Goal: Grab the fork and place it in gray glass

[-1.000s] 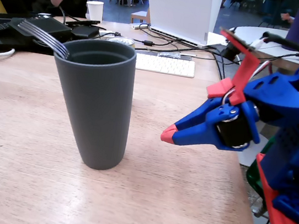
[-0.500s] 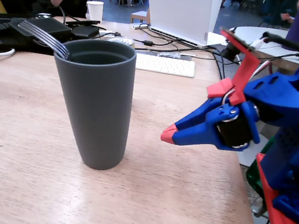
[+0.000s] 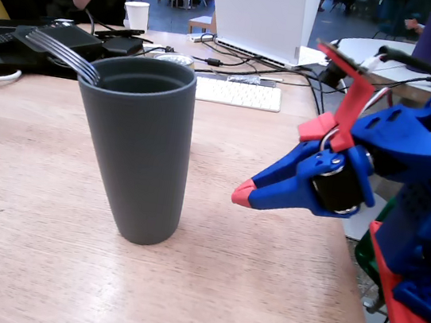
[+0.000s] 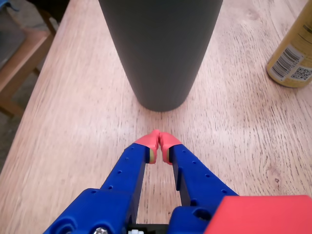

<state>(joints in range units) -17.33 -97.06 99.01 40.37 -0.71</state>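
The gray glass (image 3: 135,150) stands upright on the wooden surface (image 3: 24,207). The fork (image 3: 63,53) is inside the glass. Its tines stick up over the rim and lean out to the left in the fixed view. The rest of the fork is hidden inside the glass.

The blue claw (image 3: 241,194) with red tips is to the right of the glass in the fixed view, apart from it and up off the surface. In the wrist view the claw (image 4: 159,139) points at the bottom of the glass (image 4: 161,48), and its two red tips are pressed together with nothing between them.

A yellow bottle (image 4: 295,53) with a barcode stands to the right of the glass in the wrist view. Behind the glass in the fixed view are a white keyboard (image 3: 238,94), a white paper cup (image 3: 136,15) and some black cables (image 3: 237,66).
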